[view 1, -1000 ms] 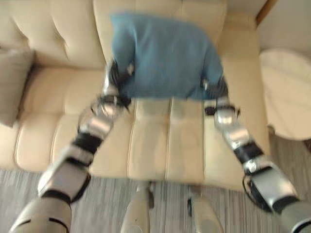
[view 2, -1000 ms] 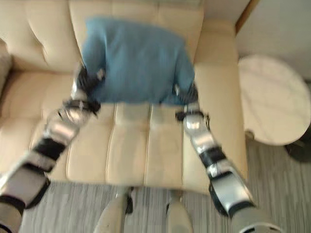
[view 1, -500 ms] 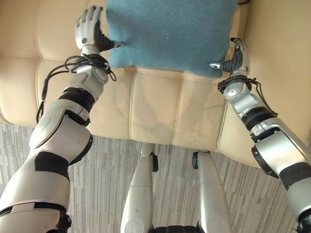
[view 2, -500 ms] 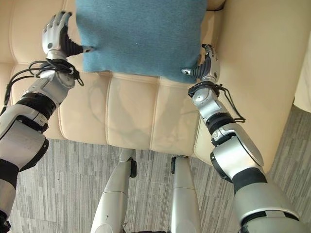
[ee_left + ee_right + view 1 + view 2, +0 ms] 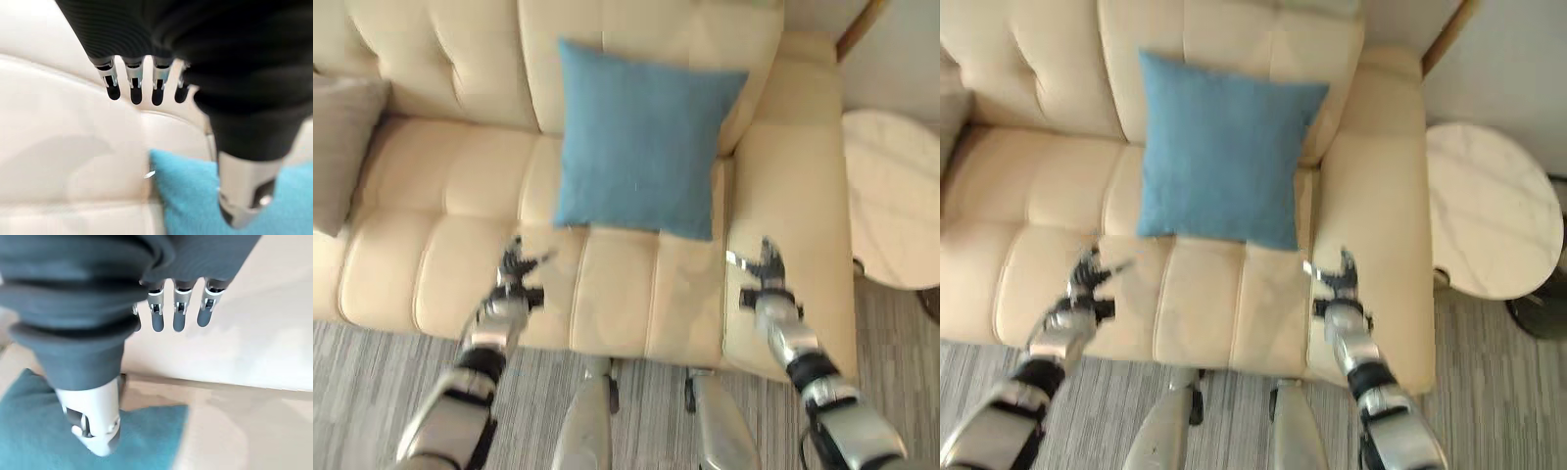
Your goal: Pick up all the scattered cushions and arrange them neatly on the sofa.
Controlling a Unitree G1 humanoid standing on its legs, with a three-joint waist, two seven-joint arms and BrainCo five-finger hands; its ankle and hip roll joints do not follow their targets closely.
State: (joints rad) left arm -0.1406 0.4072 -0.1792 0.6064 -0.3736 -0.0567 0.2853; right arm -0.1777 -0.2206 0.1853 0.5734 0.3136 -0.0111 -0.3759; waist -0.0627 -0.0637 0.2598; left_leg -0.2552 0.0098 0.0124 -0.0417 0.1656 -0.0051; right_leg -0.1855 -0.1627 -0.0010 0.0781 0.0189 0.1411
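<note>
A blue cushion (image 5: pixel 641 137) stands upright on the cream sofa (image 5: pixel 440 186), leaning against the backrest near the right armrest. My left hand (image 5: pixel 512 272) hovers open over the seat's front, below the cushion's left corner and apart from it. My right hand (image 5: pixel 766 269) is open too, over the armrest, below the cushion's right corner. In the left wrist view straight fingers (image 5: pixel 134 88) hold nothing, with the blue cushion (image 5: pixel 195 196) past them. The right wrist view shows the same: relaxed fingers (image 5: pixel 178 316) and the blue cushion (image 5: pixel 29 435).
A grey cushion (image 5: pixel 342 147) leans at the sofa's left end. A round white side table (image 5: pixel 896 196) stands right of the armrest. Grey striped floor (image 5: pixel 372 392) runs along the sofa's front.
Both hands have let go of the blue cushion and drawn back toward the seat's front edge. The cushion stays leaning on the backrest. The camera view has also shifted.
</note>
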